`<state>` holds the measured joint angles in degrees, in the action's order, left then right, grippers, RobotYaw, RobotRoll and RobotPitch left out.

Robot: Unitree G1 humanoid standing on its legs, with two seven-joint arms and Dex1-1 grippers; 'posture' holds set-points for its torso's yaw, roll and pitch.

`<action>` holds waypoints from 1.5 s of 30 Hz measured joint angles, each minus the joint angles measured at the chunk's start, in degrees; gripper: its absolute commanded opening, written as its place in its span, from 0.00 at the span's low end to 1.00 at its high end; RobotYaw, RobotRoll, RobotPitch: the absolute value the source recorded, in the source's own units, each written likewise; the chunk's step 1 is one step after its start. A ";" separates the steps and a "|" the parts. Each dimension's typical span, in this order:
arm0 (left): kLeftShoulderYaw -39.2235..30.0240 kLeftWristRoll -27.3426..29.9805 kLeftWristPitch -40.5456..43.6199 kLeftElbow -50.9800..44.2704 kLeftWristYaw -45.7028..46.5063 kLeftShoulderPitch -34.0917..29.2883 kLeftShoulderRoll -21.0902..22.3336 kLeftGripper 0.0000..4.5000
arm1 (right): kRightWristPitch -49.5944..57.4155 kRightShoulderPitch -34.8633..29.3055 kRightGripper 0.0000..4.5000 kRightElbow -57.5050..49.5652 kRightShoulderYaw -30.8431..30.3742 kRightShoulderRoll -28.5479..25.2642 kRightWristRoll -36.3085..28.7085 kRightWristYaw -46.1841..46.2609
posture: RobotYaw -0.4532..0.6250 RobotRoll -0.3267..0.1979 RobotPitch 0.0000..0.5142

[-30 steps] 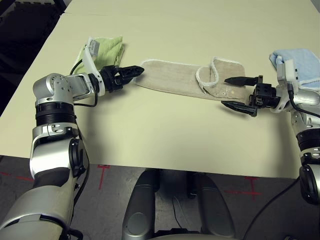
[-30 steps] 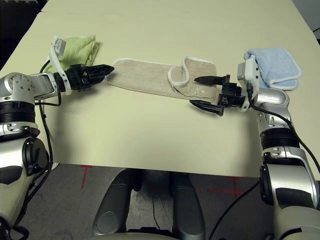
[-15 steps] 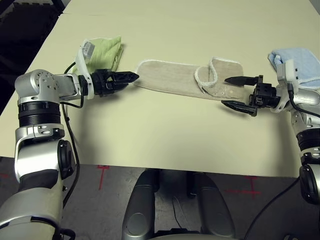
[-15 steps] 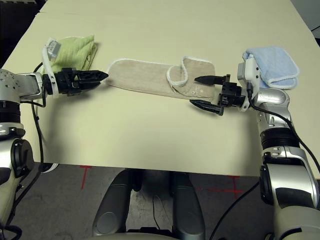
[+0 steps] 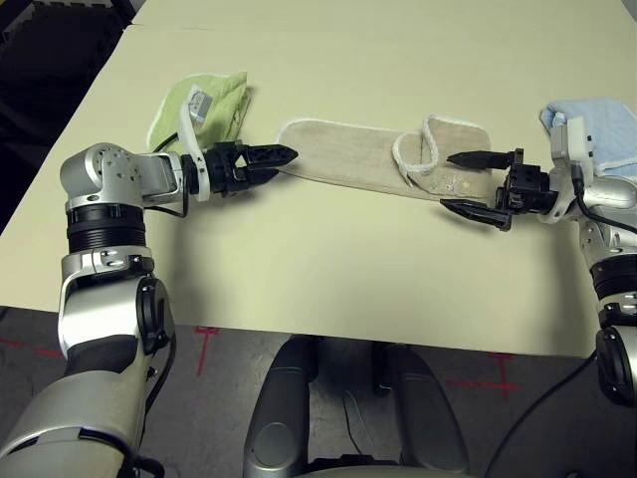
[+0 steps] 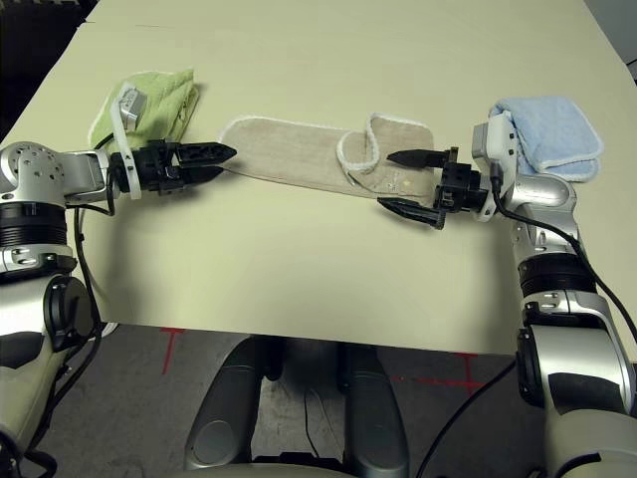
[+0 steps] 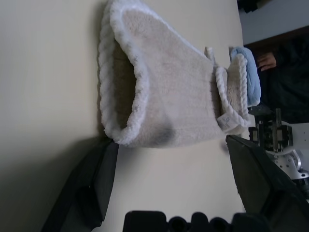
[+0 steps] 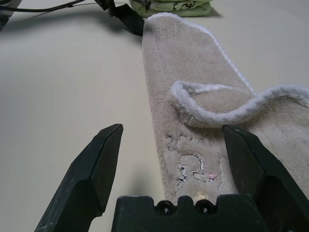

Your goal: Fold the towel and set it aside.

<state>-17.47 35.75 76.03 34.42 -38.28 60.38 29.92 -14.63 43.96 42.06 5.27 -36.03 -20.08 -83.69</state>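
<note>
The beige towel [image 5: 348, 154] lies as a long strip across the middle of the table, white-edged, with a curled fold [image 5: 418, 149] near its right end. My left gripper [image 5: 284, 161] is open at the strip's left end. In the left wrist view that rounded end [image 7: 159, 96] sits just ahead of the open fingers [image 7: 91, 183]. At the strip's right end my right gripper [image 5: 448, 182] is open, one finger over the towel and one beside its near edge. The right wrist view shows the stitched label area [image 8: 193, 169] between the fingers [image 8: 96, 164].
A folded light green towel [image 5: 204, 105] lies behind my left gripper. Behind my right wrist sits a folded light blue towel [image 5: 597, 124]. A person's hand [image 7: 267, 60] shows beyond the table's right side. Bare tabletop [image 5: 328, 259] stretches in front of the strip.
My left arm swung out to the left and came back, and its gripper now points at the towel's left end from slightly nearer. The right arm and the towel have not moved.
</note>
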 measured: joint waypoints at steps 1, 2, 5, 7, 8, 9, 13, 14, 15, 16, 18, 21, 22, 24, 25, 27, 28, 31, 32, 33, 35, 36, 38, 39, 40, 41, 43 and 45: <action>-0.40 -0.06 -1.01 0.58 0.56 0.17 -0.05 1.00 | 0.00 0.00 0.99 0.00 0.00 0.00 0.00 0.02 | 0.45 0.62 0.66; -0.63 -0.11 -1.61 0.85 0.93 0.26 -0.05 1.00 | 0.00 -0.01 0.99 0.00 0.00 -0.02 0.00 0.02 | 0.45 0.62 0.66; -0.76 -0.15 -2.89 2.46 1.56 1.03 -0.05 1.00 | 0.00 -0.01 0.99 0.00 0.00 -0.04 0.00 0.06 | 0.45 0.62 0.66; -1.11 -0.20 -3.82 2.91 2.19 1.20 -0.05 1.00 | 0.00 -0.01 0.99 0.00 0.00 -0.04 0.00 0.09 | 0.45 0.62 0.66; -1.19 -0.23 -4.16 3.05 2.36 1.26 -0.05 1.00 | 0.00 -0.01 0.99 0.00 0.00 -0.04 0.00 0.11 | 0.45 0.62 0.66; -1.27 -0.24 -4.57 3.33 2.60 1.37 -0.05 1.00 | 0.00 -0.01 0.99 0.00 0.00 -0.04 0.00 0.16 | 0.45 0.62 0.66; -1.35 -0.27 -5.00 3.97 3.28 1.52 -0.04 0.79 | 0.00 -0.01 1.00 0.00 0.00 -0.04 0.00 0.30 | 0.45 0.62 0.66; -1.35 -0.27 -4.93 4.13 3.31 1.52 -0.03 0.70 | 0.00 -0.01 1.00 0.00 0.00 -0.04 0.00 0.34 | 0.45 0.62 0.65; -1.35 -0.22 -4.45 4.17 3.31 1.52 0.01 0.62 | -0.01 -0.01 1.00 0.00 0.00 -0.04 0.01 0.37 | 0.45 0.62 0.65; -1.34 -0.18 -4.05 4.17 3.28 1.52 0.03 0.53 | -0.01 -0.01 1.00 0.00 0.00 -0.05 0.02 0.41 | 0.45 0.62 0.65; -1.29 -0.05 -2.82 4.16 3.04 1.52 0.15 0.38 | -0.02 -0.01 1.00 0.00 0.00 -0.07 0.04 0.44 | 0.45 0.62 0.65; -0.89 0.14 -1.33 3.60 2.37 1.46 0.19 0.13 | -0.14 -0.01 1.00 0.00 0.00 -0.13 0.07 0.47 | 0.45 0.62 0.64; -0.80 0.16 -1.00 3.24 2.20 1.40 0.20 0.05 | -0.16 -0.01 1.00 0.00 0.00 -0.18 0.08 0.48 | 0.45 0.62 0.64; -0.57 0.21 -0.60 2.71 2.06 1.26 0.20 0.01 | -0.23 -0.01 1.00 0.01 0.00 -0.41 0.10 0.51 | 0.45 0.62 0.64; -0.56 0.21 -0.53 2.68 2.05 1.20 0.20 0.01 | -0.28 -0.01 1.00 0.01 0.00 -0.53 0.10 0.52 | 0.45 0.62 0.64; -0.56 0.20 -0.47 2.68 2.05 1.15 0.20 0.01 | -0.31 -0.01 1.00 0.01 0.00 -0.68 0.10 0.56 | 0.44 0.62 0.64; -0.56 0.20 -0.47 2.68 2.05 1.15 0.20 0.01 | -0.32 -0.01 1.00 0.01 0.00 -0.70 0.10 0.57 | 0.44 0.62 0.64; -0.56 0.19 -0.56 2.68 2.05 1.15 0.20 0.01 | -0.35 -0.01 1.00 0.01 0.00 -0.70 0.10 0.59 | 0.45 0.62 0.63; -0.56 0.15 -0.83 2.69 2.05 1.16 0.20 0.01 | -0.35 -0.01 1.00 0.01 0.00 -0.70 0.10 0.61 | 0.45 0.62 0.63; -0.55 0.10 -1.13 2.73 2.05 1.16 0.26 0.01 | -0.35 -0.01 1.00 0.01 0.00 -0.70 0.10 0.62 | 0.45 0.62 0.63; -0.39 -0.08 -1.67 2.87 1.99 1.16 1.01 0.01 | -0.36 -0.01 1.00 0.01 0.00 -0.70 0.10 0.65 | 0.45 0.62 0.63; -0.29 -0.14 -1.72 2.90 1.87 1.15 1.73 0.01 | -0.36 0.00 1.00 0.01 0.00 -0.70 0.10 0.67 | 0.45 0.62 0.63; -0.09 -0.21 -1.71 2.85 1.36 1.12 3.62 0.01 | -0.40 0.00 1.00 0.03 0.00 -0.74 0.10 0.68 | 0.45 0.62 0.63; -0.03 -0.19 -1.54 2.53 1.10 0.94 4.74 0.01 | -0.43 0.01 1.00 0.08 0.00 -0.80 0.10 0.68 | 0.46 0.62 0.63; -0.03 -0.10 -1.04 1.88 0.81 0.41 5.68 0.01 | -0.50 0.05 1.00 0.18 0.00 -0.89 0.10 0.69 | 0.46 0.62 0.63; -0.03 0.04 -0.22 0.90 0.62 -0.43 6.66 0.01 | -0.64 0.10 1.00 0.37 0.01 -1.06 0.11 0.70 | 0.46 0.62 0.63; -0.06 0.52 1.89 -1.39 0.19 -2.36 7.76 0.01 | -0.82 0.26 1.00 0.94 0.07 -1.33 0.13 0.77 | 0.46 0.62 0.63; -0.17 1.06 3.72 -3.44 0.13 -3.83 7.96 0.01 | -0.93 0.54 1.00 1.24 0.08 -1.35 0.19 0.79 | 0.46 0.62 0.63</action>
<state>-17.64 36.81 79.74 30.97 -38.15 56.55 37.88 -15.56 44.50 43.30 5.35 -37.37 -19.89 -82.90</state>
